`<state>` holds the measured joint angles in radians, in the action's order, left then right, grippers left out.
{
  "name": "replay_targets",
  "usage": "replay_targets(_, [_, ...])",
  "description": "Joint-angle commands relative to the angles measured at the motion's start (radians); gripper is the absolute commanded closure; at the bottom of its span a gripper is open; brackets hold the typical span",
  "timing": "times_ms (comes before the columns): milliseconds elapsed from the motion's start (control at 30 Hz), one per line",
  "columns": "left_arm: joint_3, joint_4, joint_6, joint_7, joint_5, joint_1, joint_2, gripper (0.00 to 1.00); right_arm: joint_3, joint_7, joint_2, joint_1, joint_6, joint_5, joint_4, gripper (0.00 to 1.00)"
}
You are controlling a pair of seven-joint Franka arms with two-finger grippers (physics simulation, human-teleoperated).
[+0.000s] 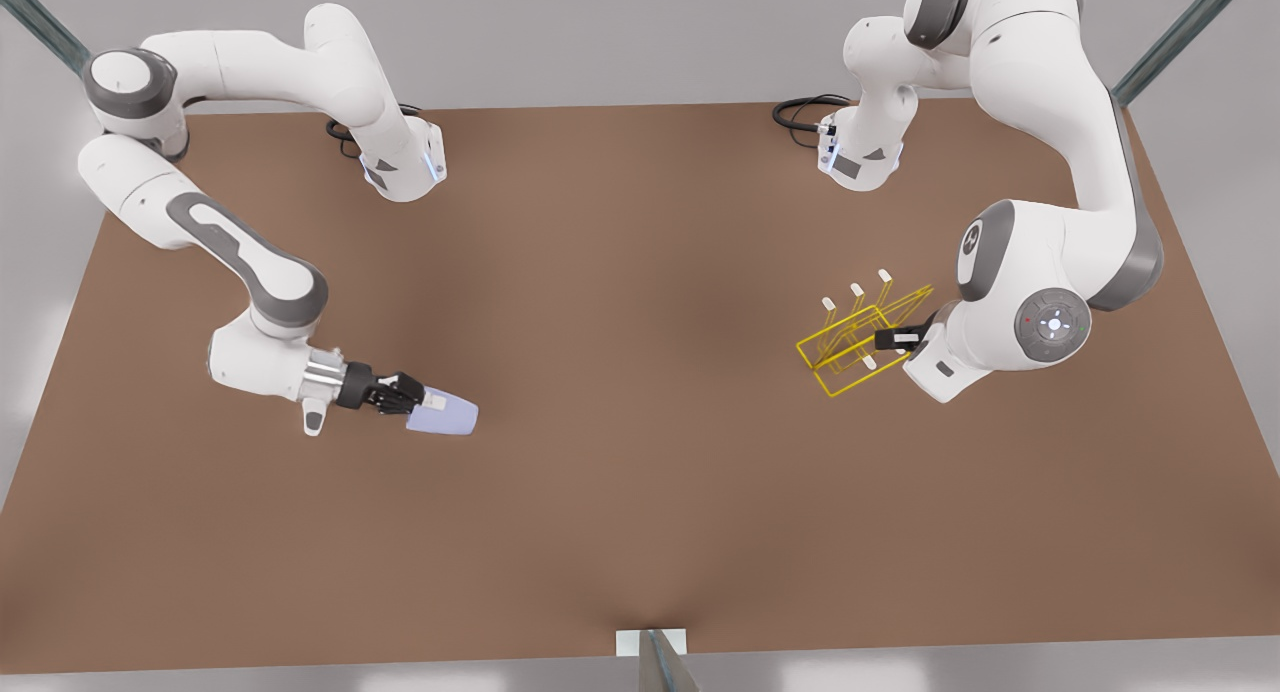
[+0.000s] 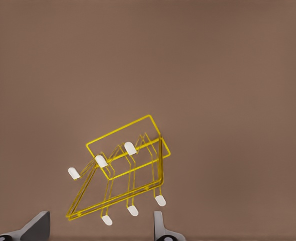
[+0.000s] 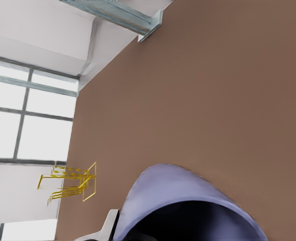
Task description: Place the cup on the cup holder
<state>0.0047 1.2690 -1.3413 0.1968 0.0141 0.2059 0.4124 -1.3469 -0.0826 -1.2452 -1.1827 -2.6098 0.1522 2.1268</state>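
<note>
Brown table (image 1: 640, 492) lay wide; your right gripper (image 1: 425, 400) squeezed the cup (image 1: 445, 415), far from the cup holder (image 1: 850, 347) under your open left gripper (image 1: 893, 339).

The cup (image 3: 188, 201) looms close, its dark mouth facing the camera, above the brown table (image 3: 213, 90). The holder (image 3: 70, 183) (yellow wire) stands well apart, near windows (image 3: 32, 115).

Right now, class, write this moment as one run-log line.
right gripper: shut on cup, tipped sideways over table | left gripper: open at cup holder | cup and holder far apart
</note>
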Motion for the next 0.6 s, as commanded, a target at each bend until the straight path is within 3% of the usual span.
replay_targets(0, [0.0, 0.0, 0.001, 0.015, 0.0, 0.001, -0.001, 0.0, -0.014, 0.099, -0.04, 0.053, -0.076, 0.0, -0.019, 0.79])
replay_targets(367, [0.0, 0.001, 0.001, 0.018, -0.002, 0.003, -0.001, 0.0, -0.031, 0.304, -0.253, 0.423, -0.133, -0.013, -0.202, 0.79])
replay_targets(567, [0.0, 0.001, 0.001, 0.019, -0.002, 0.006, -0.001, 0.0, -0.129, 0.339, -0.412, 0.736, -0.188, -0.013, -0.492, 0.79])
